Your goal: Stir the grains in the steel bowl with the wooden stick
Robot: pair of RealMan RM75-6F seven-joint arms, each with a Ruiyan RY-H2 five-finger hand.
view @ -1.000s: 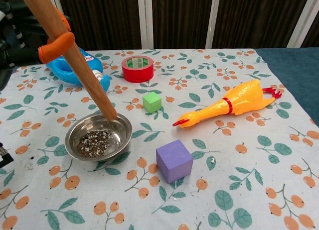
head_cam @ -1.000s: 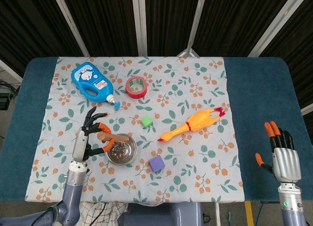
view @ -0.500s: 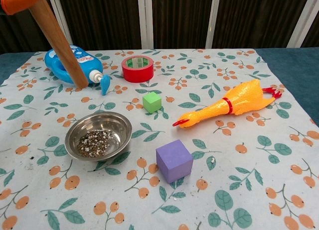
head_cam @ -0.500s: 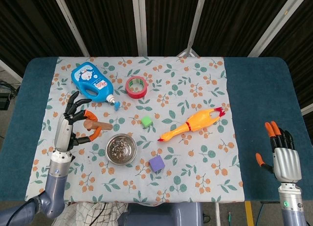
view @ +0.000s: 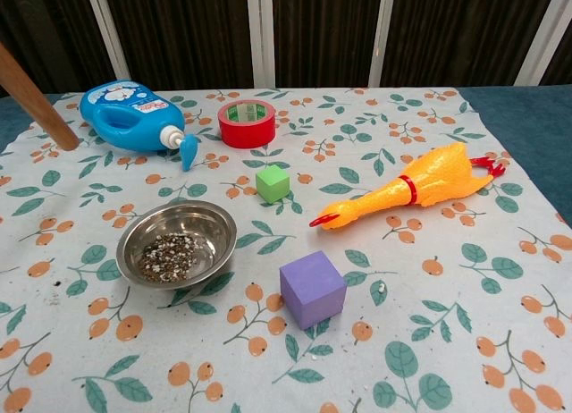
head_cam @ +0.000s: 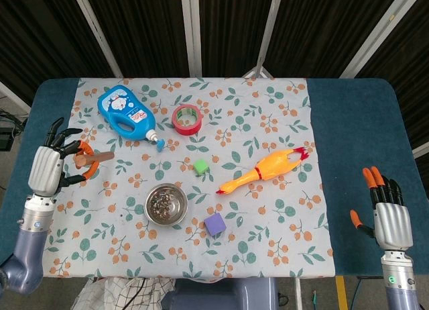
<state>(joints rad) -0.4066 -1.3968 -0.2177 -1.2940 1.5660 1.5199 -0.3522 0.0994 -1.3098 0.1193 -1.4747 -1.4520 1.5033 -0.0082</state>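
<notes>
Since a second ago the left hand (head_cam: 48, 169), gripping the wooden stick (head_cam: 94, 158), has swung away to the cloth's edge, at ten o'clock from the steel bowl (head_cam: 166, 204); stirring looks finished. Grains (view: 168, 257) show clearly from both the chest and head views. Only the head view shows the right hand (head_cam: 389, 215), open, idle, at three o'clock.

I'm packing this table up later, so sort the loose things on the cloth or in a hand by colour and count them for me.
Blue: 1, bottle
Red: 1, tape
Green: 1, small cube
Purple: 1, cube
Yellow: 1, chicken
Steel: 1, bowl of grains
Wood: 1, stick, held by the left hand
Total: 7
</notes>
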